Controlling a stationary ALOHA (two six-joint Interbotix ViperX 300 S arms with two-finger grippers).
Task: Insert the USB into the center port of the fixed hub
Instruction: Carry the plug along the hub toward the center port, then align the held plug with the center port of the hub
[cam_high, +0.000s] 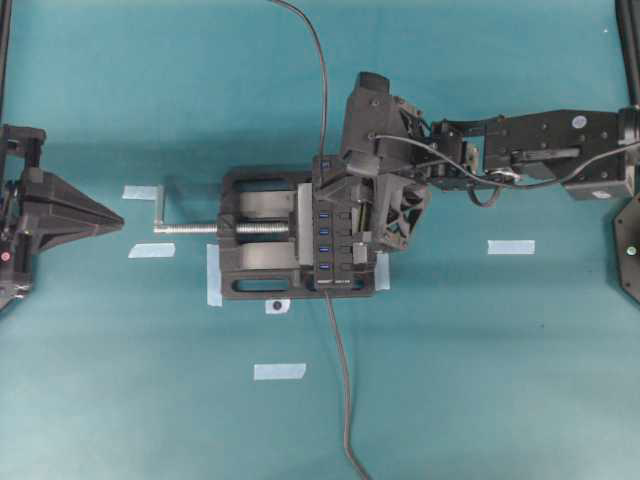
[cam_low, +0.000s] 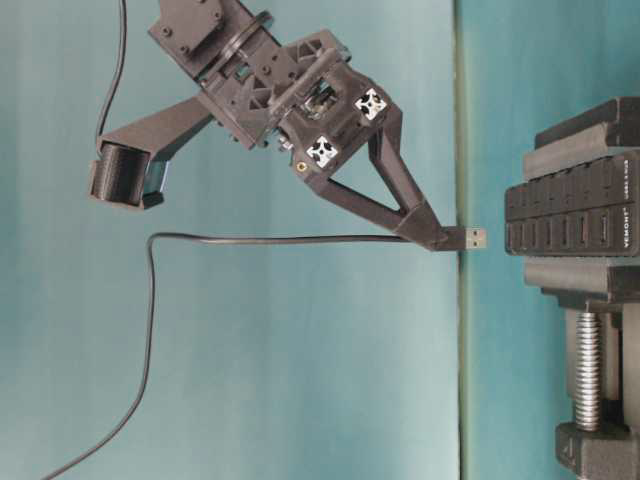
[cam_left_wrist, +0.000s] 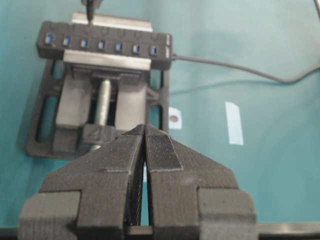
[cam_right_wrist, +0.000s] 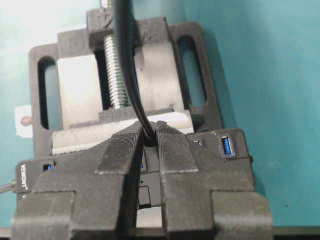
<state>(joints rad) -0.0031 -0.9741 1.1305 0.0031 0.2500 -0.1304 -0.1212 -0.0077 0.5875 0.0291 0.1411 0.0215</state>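
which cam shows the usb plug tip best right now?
Table-level exterior: the USB plug juts out of the right claw, its metal tip in profile, short of the hub. Overhead: the right arm covers it. Right wrist: only the cable entering the closed claw. Left wrist: a small dark tip above the hub.

From the right wrist view we cannot see the center port: the right gripper (cam_right_wrist: 148, 137) covers most of the fixed hub (cam_right_wrist: 227, 150), whose left end is in view.
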